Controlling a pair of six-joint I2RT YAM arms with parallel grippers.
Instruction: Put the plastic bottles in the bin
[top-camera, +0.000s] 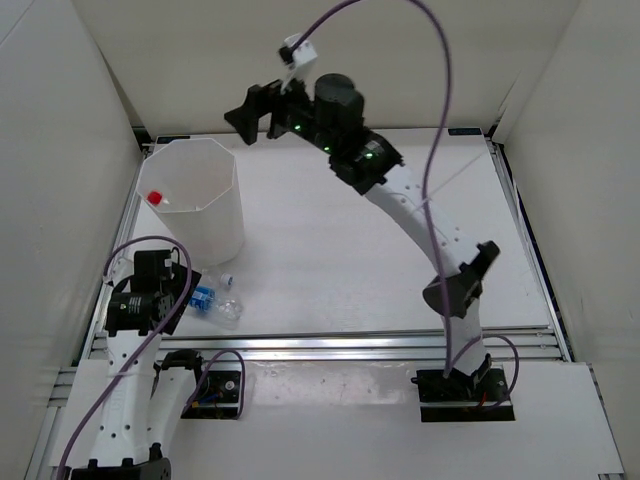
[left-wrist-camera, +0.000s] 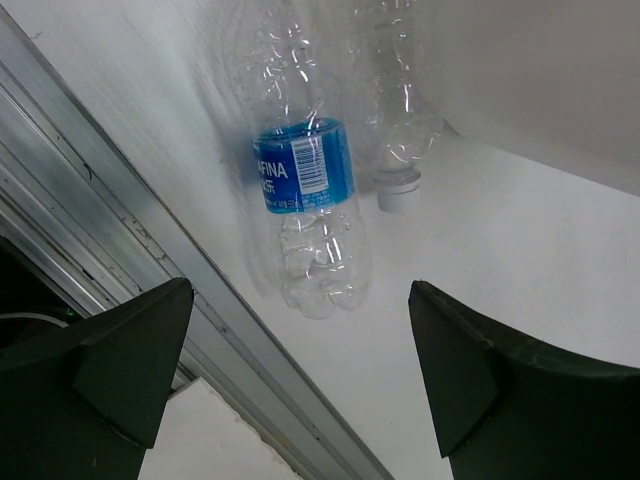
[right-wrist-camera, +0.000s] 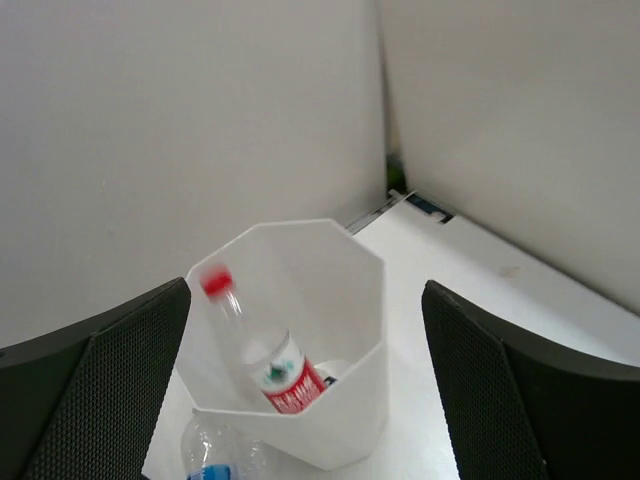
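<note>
My R gripper (right-wrist-camera: 305, 290): jaws wide apart, nothing in them, up high by the bin (right-wrist-camera: 360, 400) at its 1 o'clock. Red-capped bottle (right-wrist-camera: 270, 360) leans inside the bin. My L gripper (left-wrist-camera: 300, 300): jaws also apart, empty. Blue-labelled bottle (left-wrist-camera: 305, 200) & white-capped plain bottle (left-wrist-camera: 400, 120) lie side by side on the table (top-camera: 350, 260), at the bin's 6 o'clock.

White walls (top-camera: 60, 150) enclose white table (top-camera: 330, 260); aluminium edging (top-camera: 350, 345).

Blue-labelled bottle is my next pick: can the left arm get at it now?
Probably yes: the left gripper hangs open over the blue-labelled bottle with nothing between them; another clear bottle lies beside it.
</note>
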